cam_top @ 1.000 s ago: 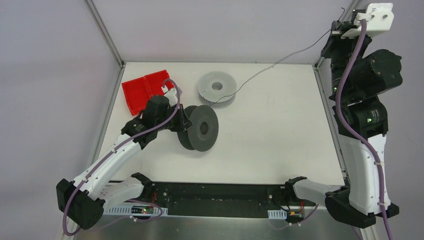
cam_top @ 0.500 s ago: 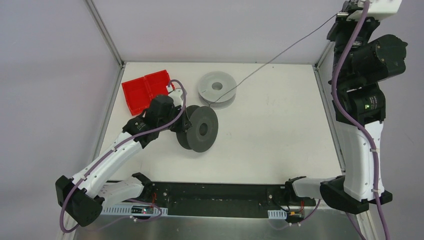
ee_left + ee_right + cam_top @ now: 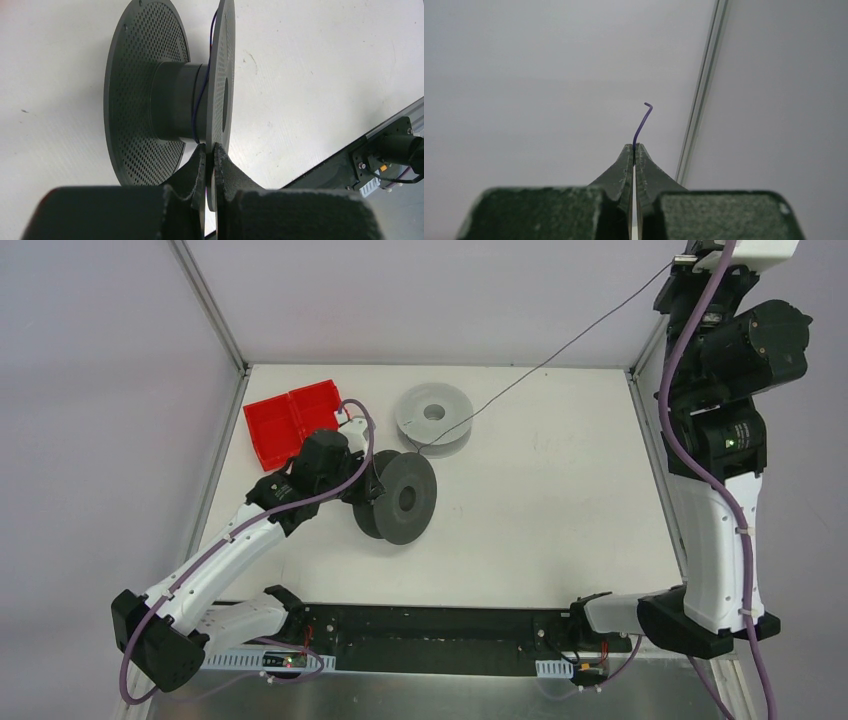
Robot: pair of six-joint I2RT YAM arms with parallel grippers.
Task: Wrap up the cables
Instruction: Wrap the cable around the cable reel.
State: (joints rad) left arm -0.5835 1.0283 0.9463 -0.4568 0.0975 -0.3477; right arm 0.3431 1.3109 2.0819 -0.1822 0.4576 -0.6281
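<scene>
Right jaws closed tight on the cable [image 3: 640, 125], hooked tip poking beyond; only the overhead view shows it running taut to the dark spool. Left jaws clamp the rim of the dark spool [image 3: 172, 100]

Low and stretched forward, left arm [image 3: 225, 550]; left gripper [image 3: 210, 148] pinched tight on spool [image 3: 170, 100] rim. Reared upright, raised high, right arm [image 3: 715, 525]; right gripper [image 3: 634, 146] closed on cable [image 3: 640, 125] near its end.

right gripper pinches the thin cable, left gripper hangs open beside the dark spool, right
No: the left gripper is shut on the flange of the dark spool, as the left wrist view shows. The right gripper does pinch the cable.
</scene>
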